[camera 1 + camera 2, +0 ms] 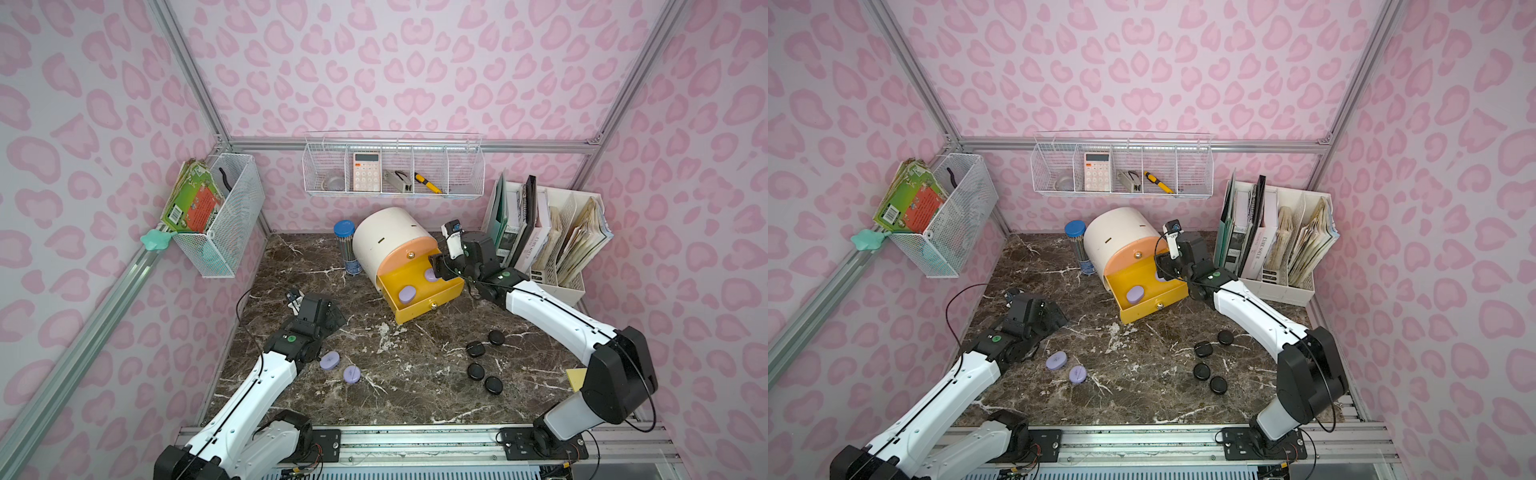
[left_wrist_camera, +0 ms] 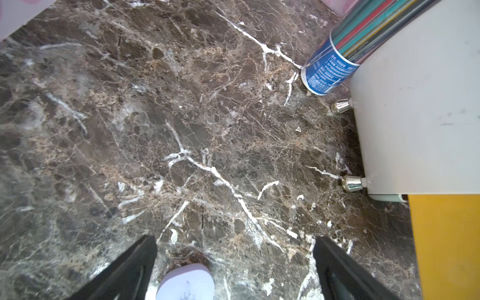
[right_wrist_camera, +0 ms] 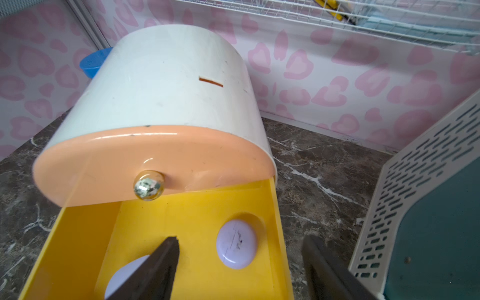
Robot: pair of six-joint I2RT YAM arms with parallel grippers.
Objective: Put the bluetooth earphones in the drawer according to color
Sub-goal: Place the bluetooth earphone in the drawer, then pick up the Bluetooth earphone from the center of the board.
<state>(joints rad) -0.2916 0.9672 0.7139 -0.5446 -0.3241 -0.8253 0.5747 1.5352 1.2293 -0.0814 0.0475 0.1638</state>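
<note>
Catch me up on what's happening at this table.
The right gripper hangs open over the pulled-out yellow drawer, where two lilac earphone cases lie. Two more lilac cases sit on the table by the left gripper, which is open and empty. Four black cases wait on the table near the right arm. The peach drawer is shut.

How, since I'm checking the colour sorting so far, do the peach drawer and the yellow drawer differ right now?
The peach drawer is shut flush in the white cabinet; the yellow drawer is pulled out. The peach drawer's inside is hidden; the yellow drawer shows two lilac cases, one near its front and one farther back. The peach drawer sits above the yellow drawer. Both carry a small metal knob.
</note>
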